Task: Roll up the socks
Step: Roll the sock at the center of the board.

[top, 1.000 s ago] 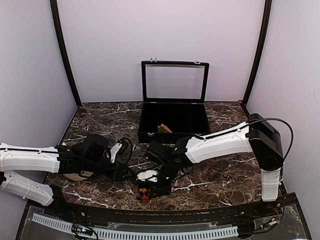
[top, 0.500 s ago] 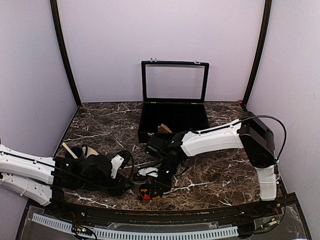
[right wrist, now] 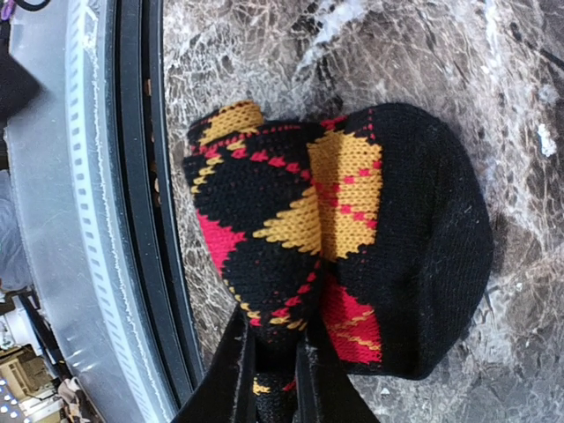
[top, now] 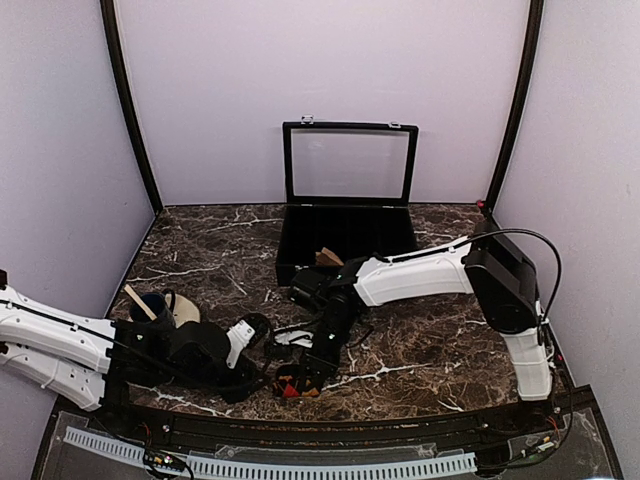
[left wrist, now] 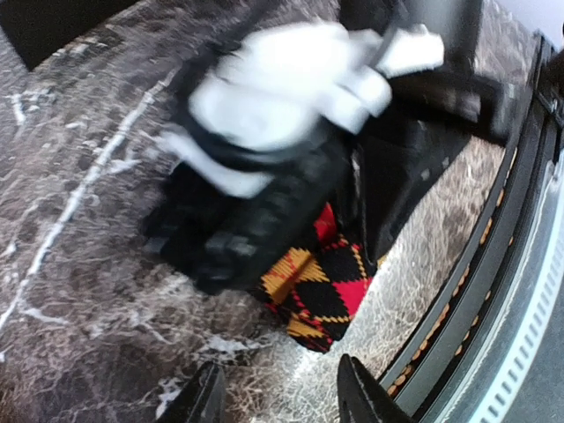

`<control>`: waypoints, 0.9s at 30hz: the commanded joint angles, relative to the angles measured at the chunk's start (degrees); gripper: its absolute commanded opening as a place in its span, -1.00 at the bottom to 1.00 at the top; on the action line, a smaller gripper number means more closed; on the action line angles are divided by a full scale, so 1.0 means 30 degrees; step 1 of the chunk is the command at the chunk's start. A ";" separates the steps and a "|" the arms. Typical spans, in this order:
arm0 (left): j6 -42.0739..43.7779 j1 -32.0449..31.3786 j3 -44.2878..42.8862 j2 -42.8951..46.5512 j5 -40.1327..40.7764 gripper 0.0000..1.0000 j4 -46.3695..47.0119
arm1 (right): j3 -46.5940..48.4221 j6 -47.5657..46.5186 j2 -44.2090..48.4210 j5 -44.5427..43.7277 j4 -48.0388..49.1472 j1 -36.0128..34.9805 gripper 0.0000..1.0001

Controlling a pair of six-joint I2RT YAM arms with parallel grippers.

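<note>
Right gripper (right wrist: 275, 352) has its two fingers pressed together on a fold of the argyle sock (right wrist: 352, 238), pinching the fabric at one end of the bundle. The sock lies bunched on the table at its near edge, just beside the black rail. Left gripper (left wrist: 280, 392) hangs close to the sock on its left side, with its fingers spread and only bare table between them.

Everything rests on the dark brown, marble-patterned table (top: 430, 350). At its back stands the black case (top: 288, 264), with its lid propped upright, a clear pane in the lid, and its tray split into compartments. The tan sock (top: 328, 257) sits in a front-row compartment near the middle, a crumpled end poking above the front wall. The other compartments are too dark to tell what they hold. The right arm reaches across in front of the case, from the right side to the near centre.

At the left, well apart from the case, a small dark cup (top: 150, 306) holds a pale stick (top: 137, 299) that leans out over its rim. A tan round object (top: 186, 311) lies just beside the cup.
</note>
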State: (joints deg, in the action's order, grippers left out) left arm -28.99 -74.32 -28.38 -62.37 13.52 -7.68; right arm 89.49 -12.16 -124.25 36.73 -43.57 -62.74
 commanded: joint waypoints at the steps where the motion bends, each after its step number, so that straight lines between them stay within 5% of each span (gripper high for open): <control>1: 0.1565 -0.0637 -0.1184 -0.1954 -0.1275 -0.09 0.0508 | 0.0507 -0.0281 -0.0875 0.0626 -0.0798 0.0310 -0.97; 18: 0.5046 -0.1238 -0.3928 -0.6629 -0.2297 -0.06 0.0462 | 0.0816 -0.0303 -0.1274 0.1404 -0.1307 0.0497 -0.96; 27: 0.5817 -0.1377 -0.4184 -0.6869 -0.0136 -0.04 0.0128 | 0.0780 -0.0369 -0.1325 0.1730 -0.1428 0.0523 -0.96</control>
State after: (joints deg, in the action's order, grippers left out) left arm -13.65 -78.00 -39.42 -83.42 9.28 -5.96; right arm 91.50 -12.78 -126.54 41.41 -46.02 -61.43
